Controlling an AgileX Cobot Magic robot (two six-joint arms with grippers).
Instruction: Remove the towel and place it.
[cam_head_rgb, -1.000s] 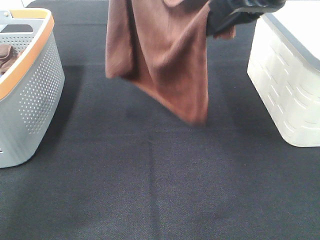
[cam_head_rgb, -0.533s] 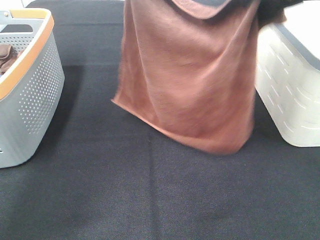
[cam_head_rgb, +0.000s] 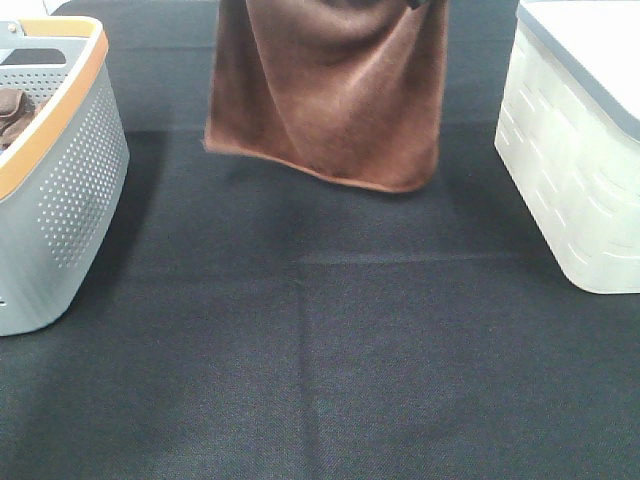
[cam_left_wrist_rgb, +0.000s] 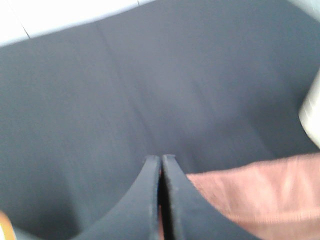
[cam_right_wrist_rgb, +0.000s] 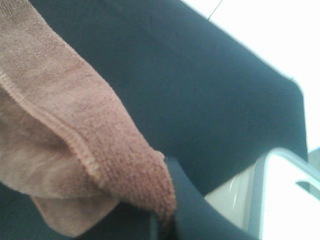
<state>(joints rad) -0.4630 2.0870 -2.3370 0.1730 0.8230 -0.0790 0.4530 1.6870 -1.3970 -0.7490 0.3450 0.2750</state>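
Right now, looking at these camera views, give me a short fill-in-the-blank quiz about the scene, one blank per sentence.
1. The towel hangs in the air over the ___ tablecloth.
2. The grey basket has an ___ rim.
3. The towel hangs between the grey basket and the ___ bin.
4. The right gripper is shut on a corner of the ___.

Missing words: black; orange; white; towel.

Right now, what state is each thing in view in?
towel, hanging spread out between both grippers
left gripper, shut on the towel
right gripper, shut on a towel corner
grey basket, upright, open top, brown cloth inside
white bin, upright; open or lidded, cannot tell
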